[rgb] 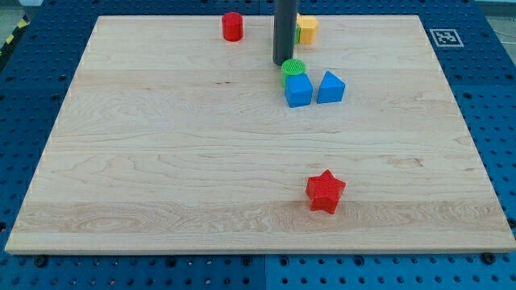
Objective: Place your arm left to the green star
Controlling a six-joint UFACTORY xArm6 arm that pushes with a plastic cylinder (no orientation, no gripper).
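My tip (284,63) sits near the view's top edge of the wooden board (161,161), just behind a green cylinder (293,68) that abuts the blue cube (297,90) and blue triangle (330,87). The rod hides most of a green block (297,32) beside the yellow block (307,28), so I cannot tell whether it is the star. The red cylinder (232,26) and red star (325,192) stand apart; I carry no jaws and hold nothing.
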